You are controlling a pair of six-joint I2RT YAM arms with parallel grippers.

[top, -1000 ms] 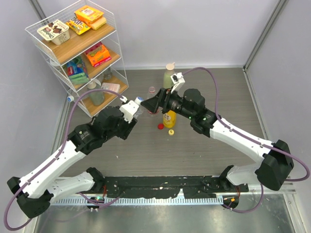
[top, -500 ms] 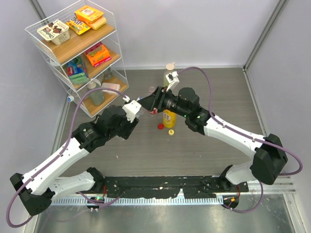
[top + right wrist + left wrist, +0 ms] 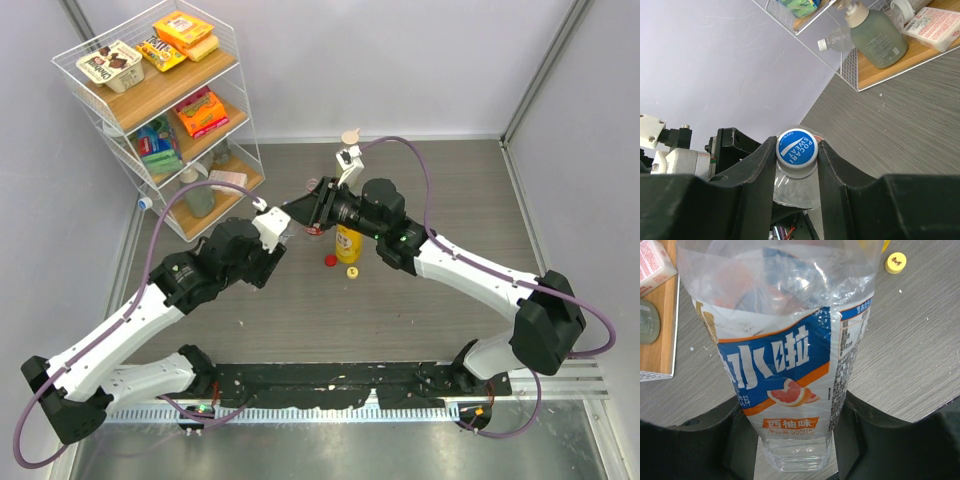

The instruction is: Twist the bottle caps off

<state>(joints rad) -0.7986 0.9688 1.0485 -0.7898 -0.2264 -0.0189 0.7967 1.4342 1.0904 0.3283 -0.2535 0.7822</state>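
My left gripper [image 3: 795, 442] is shut on the base of a clear bottle [image 3: 790, 355] with a blue and orange label, holding it tilted. The bottle's blue-and-white cap [image 3: 797, 146] sits squeezed between the fingers of my right gripper [image 3: 797, 152], which is shut on it. From above, the two grippers meet nose to nose: left gripper [image 3: 272, 224], right gripper [image 3: 303, 209], the bottle mostly hidden between them. A loose red cap [image 3: 330, 261] and a loose yellow cap [image 3: 352, 272] lie on the table; the yellow cap [image 3: 895, 262] also shows in the left wrist view.
An uncapped yellow bottle [image 3: 347, 243] stands under the right arm. Behind that arm, a green bottle with a beige cap partly shows. A wire shelf [image 3: 150, 100] with snacks and bottles fills the back left, close to the left gripper.
My right gripper has moved left onto the bottle's cap and closed from wide open to shut on it. The left gripper has kept its hold on the bottle.
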